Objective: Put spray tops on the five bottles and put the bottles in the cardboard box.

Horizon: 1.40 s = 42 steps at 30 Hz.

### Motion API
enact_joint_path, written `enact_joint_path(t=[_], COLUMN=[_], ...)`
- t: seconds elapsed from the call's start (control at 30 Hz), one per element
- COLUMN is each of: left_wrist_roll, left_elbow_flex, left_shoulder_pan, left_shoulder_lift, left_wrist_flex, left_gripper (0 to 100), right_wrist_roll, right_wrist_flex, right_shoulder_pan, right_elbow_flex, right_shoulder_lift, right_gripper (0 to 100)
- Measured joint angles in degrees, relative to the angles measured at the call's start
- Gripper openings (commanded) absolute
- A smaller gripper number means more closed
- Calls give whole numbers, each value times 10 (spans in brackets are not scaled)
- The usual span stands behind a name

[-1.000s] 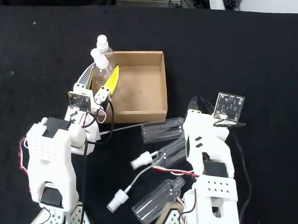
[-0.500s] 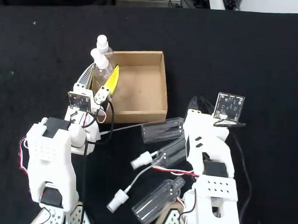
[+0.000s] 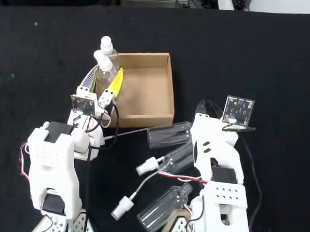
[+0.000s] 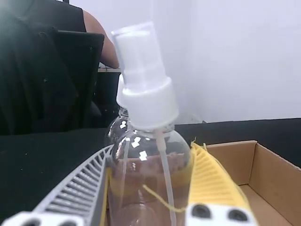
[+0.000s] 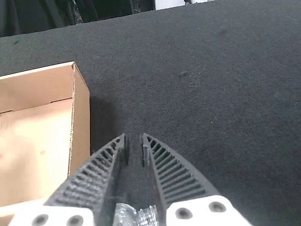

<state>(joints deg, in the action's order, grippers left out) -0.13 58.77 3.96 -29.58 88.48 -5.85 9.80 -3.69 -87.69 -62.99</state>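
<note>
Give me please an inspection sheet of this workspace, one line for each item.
Surface: black cloth table.
Job's things: cardboard box; a second capped bottle at its left wall; three uncapped bottles and three loose spray tops lying between the arms.
Clutter: nothing seen.
Hands: left hand shut on a capped bottle beside the box; right hand slightly open, nothing at its tips.
Cables: red wires on the arms; black cable by the left arm.
Surroundings: white wall behind the table.
</note>
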Motion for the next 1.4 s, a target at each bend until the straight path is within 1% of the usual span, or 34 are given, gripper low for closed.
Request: enact_joint_path(t=[0.17, 0.23, 0.9, 1.03, 1.13, 1.27, 1.4], left_wrist_roll=[0, 0, 0, -2, -3, -3, -4], left_elbow_flex=[0, 0, 0, 16, 34, 41, 62], left_shoulder_pan=[1, 1, 1, 2, 3, 4, 4], left_shoulder_lift=[0, 0, 0, 22, 50, 102, 161], left_wrist_flex=[0, -1, -1, -7, -33, -129, -156], left_gripper=[275, 300, 291, 292, 293, 289, 289], right_wrist_roll=[0, 0, 0, 0, 0, 0, 0], right_wrist_flex=[0, 0, 0, 0, 0, 0, 0], right_shoulder_pan=[0, 0, 0, 0, 0, 0, 0], right_elbow_flex=[0, 0, 0, 0, 0, 0, 0], right_shoulder_lift=[0, 0, 0, 0, 0, 0, 0], right_gripper=[39, 39, 39, 39, 39, 39, 39])
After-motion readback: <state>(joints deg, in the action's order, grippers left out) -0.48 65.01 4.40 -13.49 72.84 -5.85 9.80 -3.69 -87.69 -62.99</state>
